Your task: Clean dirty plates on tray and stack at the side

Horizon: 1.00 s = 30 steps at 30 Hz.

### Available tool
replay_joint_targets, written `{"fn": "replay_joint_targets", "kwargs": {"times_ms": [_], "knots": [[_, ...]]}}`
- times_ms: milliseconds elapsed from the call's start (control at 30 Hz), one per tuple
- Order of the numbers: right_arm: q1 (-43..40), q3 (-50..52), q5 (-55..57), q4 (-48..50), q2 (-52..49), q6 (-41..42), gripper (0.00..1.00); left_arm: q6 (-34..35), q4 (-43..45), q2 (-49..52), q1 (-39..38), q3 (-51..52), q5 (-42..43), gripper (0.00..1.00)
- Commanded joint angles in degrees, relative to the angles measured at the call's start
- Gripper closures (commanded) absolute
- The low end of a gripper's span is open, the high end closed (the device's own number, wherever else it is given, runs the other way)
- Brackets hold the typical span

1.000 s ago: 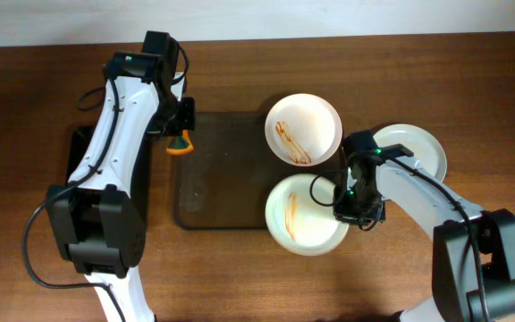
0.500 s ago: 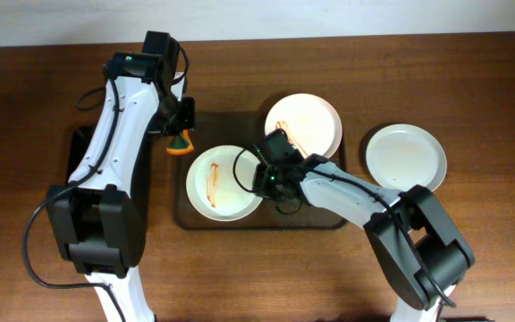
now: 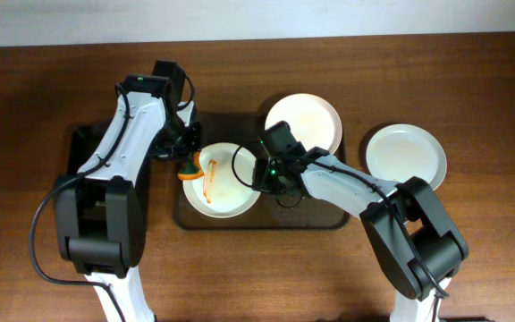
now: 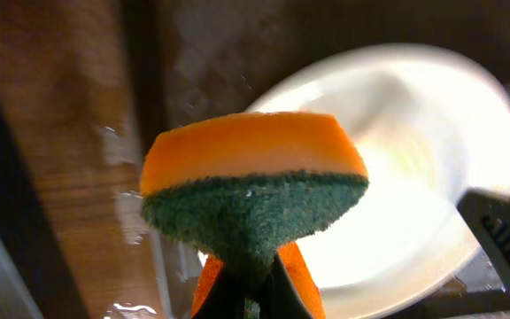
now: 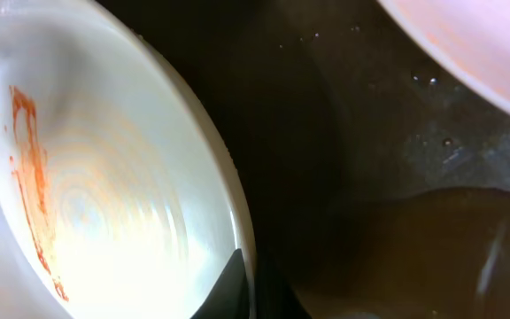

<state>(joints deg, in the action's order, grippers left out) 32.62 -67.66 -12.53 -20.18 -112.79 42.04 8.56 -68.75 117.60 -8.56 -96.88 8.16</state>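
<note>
Left claw was clamped on the orange-green sponge, which I saw over the left rim of the streaked plate. Right claw pinched that plate's right rim, on the tray. One clean plate sat on the table.

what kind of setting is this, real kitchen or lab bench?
Probably a lab bench staged for dish cleaning, not a kitchen: a bare wooden table, robot arms, and a brownish tray holding a sauce-streaked plate beside an orange-green sponge.
</note>
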Motion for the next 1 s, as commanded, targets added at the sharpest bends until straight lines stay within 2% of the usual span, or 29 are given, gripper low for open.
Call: {"fn": "replay_joint_targets", "kwargs": {"times_ms": [0, 67, 267, 367, 400, 467, 600, 667, 733, 800, 900, 967], "knots": [[0.33, 0.24, 0.35, 0.35, -1.92, -0.04, 0.96, -2.4, 1.31, 0.09, -0.17, 2.23, 3.41, 1.0], [0.33, 0.24, 0.33, 0.33, -1.92, -0.07, 0.96, -2.71, 2.86, 0.09, -0.85, 4.5, 2.78, 1.0], [0.35, 0.24, 0.31, 0.35, -1.92, -0.07, 0.96, -4.37, 17.29, 0.09, -3.74, 17.77, 0.85, 1.0], [0.33, 0.24, 0.31, 0.31, -1.92, -0.07, 0.96, -4.39, 18.97, 0.09, -6.4, 21.66, 1.46, 1.0], [0.35, 0.24, 0.31, 0.28, -1.92, -0.09, 0.96, -6.16, 18.03, 0.09, -7.52, 22.27, 4.11, 1.0], [0.33, 0.24, 0.31, 0.31, -1.92, -0.09, 0.96, -14.51, 15.34, 0.09, -9.27, 22.45, 14.56, 1.0], [0.35, 0.24, 0.26, 0.24, -1.92, -0.09, 0.96, -16.13, 16.87, 0.09, -9.2, 22.4, 17.31, 1.0], [0.35, 0.24, 0.26, 0.07, -1.92, -0.09, 0.96, -10.29, 19.58, 0.09, -7.56, 22.12, 12.83, 1.0], [0.35, 0.24, 0.26, 0.09, -1.92, -0.09, 0.96, 0.92, 24.39, 0.09, -4.24, 21.84, -0.83, 1.0], [0.35, 0.24, 0.28, 0.09, -1.92, -0.09, 0.96, 6.84, 28.44, 0.07, -2.34, 21.81, -10.51, 1.0], [0.35, 0.24, 0.31, 0.11, -1.92, -0.09, 0.96, 7.26, 35.52, 0.07, -1.11, 21.81, -16.31, 1.0], [0.35, 0.24, 0.31, 0.09, -1.92, -0.09, 0.96, 7.21, 39.23, 0.07, -1.62, 21.81, -16.92, 1.0]]}}
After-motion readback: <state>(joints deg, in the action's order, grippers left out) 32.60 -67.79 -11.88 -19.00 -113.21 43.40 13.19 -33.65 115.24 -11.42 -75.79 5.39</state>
